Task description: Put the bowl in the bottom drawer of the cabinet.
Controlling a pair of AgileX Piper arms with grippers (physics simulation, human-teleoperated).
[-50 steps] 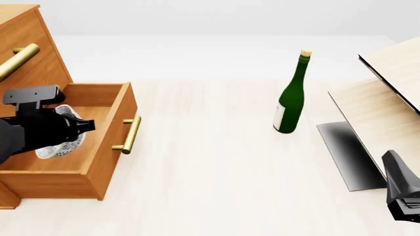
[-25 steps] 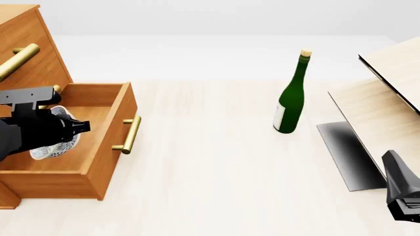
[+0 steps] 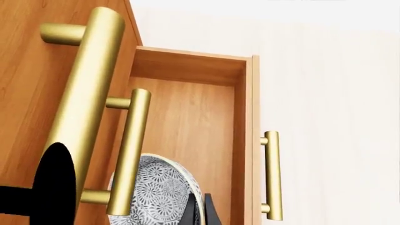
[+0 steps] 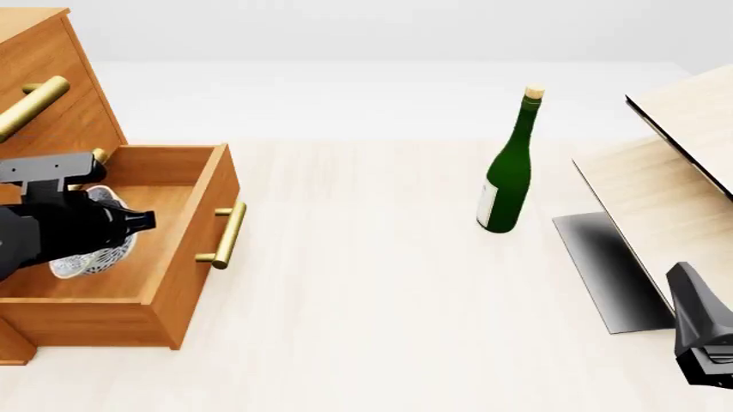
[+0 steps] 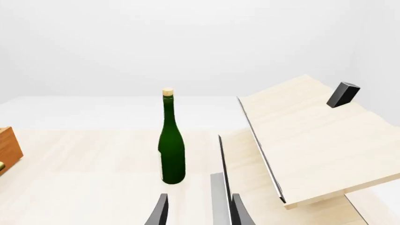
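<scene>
The left gripper point(image 4: 109, 225), fingers pinched on the rim, holds the bowl point(image 4: 86, 253) inside the open bottom drawer point(image 4: 195, 240); the right gripper point(image 5: 198, 213) hangs open.

You face a pale light-wood tabletop point(image 4: 378, 300) that runs back to a plain white wall point(image 4: 378, 30) under soft, even light. To your right stands a pale wooden structure point(image 4: 675, 163) with slanted boards and a black panel point(image 4: 607, 270). A green corked bottle point(image 4: 509, 167) stands upright mid-tabletop.
</scene>
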